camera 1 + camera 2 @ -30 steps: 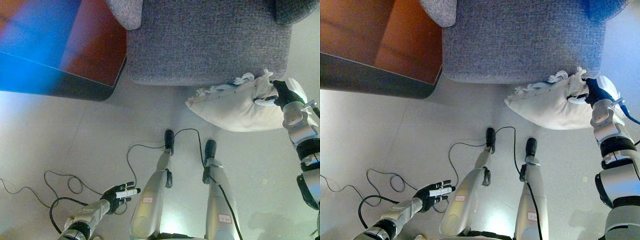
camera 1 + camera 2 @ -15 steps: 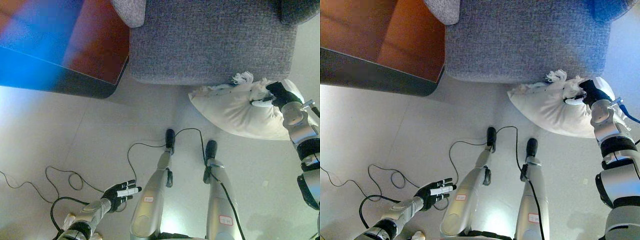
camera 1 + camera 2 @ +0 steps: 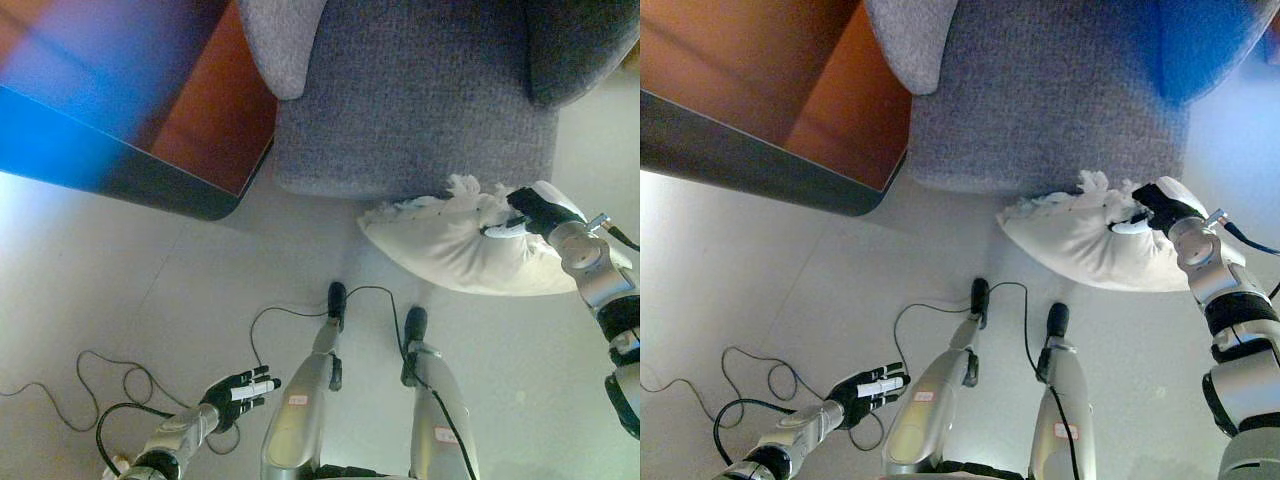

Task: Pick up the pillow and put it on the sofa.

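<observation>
The grey woven-fabric sofa [image 3: 420,100] fills the top of the view, with a dark-rimmed reddish-brown wooden table [image 3: 190,120] just beside its left end. The cream, fringed cloth pillow [image 3: 460,250] hangs against the sofa's front edge, below the seat and off the floor, so the pick-up looks done while the lift onto the seat and the release are left. The right hand [image 3: 535,210] has its fingers clamped on the pillow's upper right corner; the left hand [image 3: 240,390], well apart from the sofa and low over the floor, has its fingers spread and holds nothing.
</observation>
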You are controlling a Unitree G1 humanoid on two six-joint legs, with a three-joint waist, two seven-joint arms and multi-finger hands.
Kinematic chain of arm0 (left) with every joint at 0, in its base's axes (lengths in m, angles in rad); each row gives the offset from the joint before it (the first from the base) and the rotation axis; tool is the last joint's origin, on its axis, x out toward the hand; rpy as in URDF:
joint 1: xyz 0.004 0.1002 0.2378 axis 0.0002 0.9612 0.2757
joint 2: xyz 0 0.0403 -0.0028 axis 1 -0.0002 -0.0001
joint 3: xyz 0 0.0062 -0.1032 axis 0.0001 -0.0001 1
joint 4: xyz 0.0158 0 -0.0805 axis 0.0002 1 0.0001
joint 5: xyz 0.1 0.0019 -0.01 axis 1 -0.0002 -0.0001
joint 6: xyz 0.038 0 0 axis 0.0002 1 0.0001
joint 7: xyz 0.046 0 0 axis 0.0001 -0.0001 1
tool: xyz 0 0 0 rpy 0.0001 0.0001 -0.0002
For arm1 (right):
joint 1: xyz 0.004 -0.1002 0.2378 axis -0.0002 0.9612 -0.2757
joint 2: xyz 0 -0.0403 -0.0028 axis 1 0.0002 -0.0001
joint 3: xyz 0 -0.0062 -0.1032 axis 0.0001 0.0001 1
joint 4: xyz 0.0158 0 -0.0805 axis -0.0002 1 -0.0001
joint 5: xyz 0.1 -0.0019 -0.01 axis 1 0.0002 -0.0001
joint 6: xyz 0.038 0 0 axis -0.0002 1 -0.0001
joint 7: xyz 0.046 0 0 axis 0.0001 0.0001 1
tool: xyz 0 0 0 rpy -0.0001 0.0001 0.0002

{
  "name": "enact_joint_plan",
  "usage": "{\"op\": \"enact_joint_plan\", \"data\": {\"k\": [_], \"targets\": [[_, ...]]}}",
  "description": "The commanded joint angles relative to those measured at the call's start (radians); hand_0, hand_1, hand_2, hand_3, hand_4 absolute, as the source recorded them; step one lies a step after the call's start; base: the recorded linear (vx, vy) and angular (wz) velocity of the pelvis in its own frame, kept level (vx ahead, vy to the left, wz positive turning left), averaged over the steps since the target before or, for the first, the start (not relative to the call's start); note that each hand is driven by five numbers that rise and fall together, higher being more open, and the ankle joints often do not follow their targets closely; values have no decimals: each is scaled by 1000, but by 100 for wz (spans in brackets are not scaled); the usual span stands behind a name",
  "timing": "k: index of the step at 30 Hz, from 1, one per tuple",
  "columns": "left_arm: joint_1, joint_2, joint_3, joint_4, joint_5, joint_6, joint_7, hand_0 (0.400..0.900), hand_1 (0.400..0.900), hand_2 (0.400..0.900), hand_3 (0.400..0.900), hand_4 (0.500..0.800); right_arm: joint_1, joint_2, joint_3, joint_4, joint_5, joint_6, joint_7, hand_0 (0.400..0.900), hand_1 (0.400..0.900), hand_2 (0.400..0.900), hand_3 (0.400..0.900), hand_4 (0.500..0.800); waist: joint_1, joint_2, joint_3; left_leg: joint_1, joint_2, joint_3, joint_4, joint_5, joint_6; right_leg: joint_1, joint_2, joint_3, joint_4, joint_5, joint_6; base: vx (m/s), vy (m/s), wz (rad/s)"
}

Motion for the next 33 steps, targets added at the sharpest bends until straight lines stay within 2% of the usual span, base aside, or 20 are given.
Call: {"op": "enact_joint_plan", "data": {"k": [1,8,17,21,25,28,33], "targets": [[105,78,8,89,64,39,-23,900,900,900,900,800,-113,-96,17,-184,29,-121,22,400,400,400,400,500,-10,-140,-89,141,-18,64,-7,-155,-37,179,-11,-31,-320,155,69,135,-14,3],[138,78,43,128,141,69,-26,900,900,900,900,800,-178,-116,49,-243,53,-109,156,400,400,400,400,500,7,-199,-166,213,-7,69,-7,-184,-38,275,-1,-25,-374,167,76,106,-1,-1],[184,64,86,176,223,101,-14,900,900,900,900,800,-290,-131,86,-178,199,-112,284,400,400,400,400,500,42,-260,-263,277,-7,59,-7,-205,-40,370,0,-37,-424,174,80,118,18,7],[205,63,95,198,259,107,-13,900,900,900,900,800,-360,-127,105,-136,264,-82,325,400,400,400,400,500,66,-285,-293,304,-4,54,-7,-215,-39,403,-2,-53,-424,169,82,128,7,9],[209,68,99,220,287,112,-9,900,900,900,900,800,-446,-112,121,-52,335,-28,351,400,400,400,400,500,87,-307,-313,329,-4,44,-7,-225,-37,433,-1,-62,-424,164,82,138,-9,12],[215,71,101,236,299,109,-2,900,900,900,900,800,-509,-85,118,17,380,34,335,400,400,400,400,500,104,-321,-322,346,0,39,-7,-231,-37,454,0,-69,-424,164,84,140,-15,13],[224,64,93,256,299,105,12,900,900,900,900,800,-592,-71,146,136,384,93,306,400,400,400,400,500,126,-330,-328,359,-3,19,-7,-235,-32,473,-2,-75,-424,162,85,104,8,12]]}}
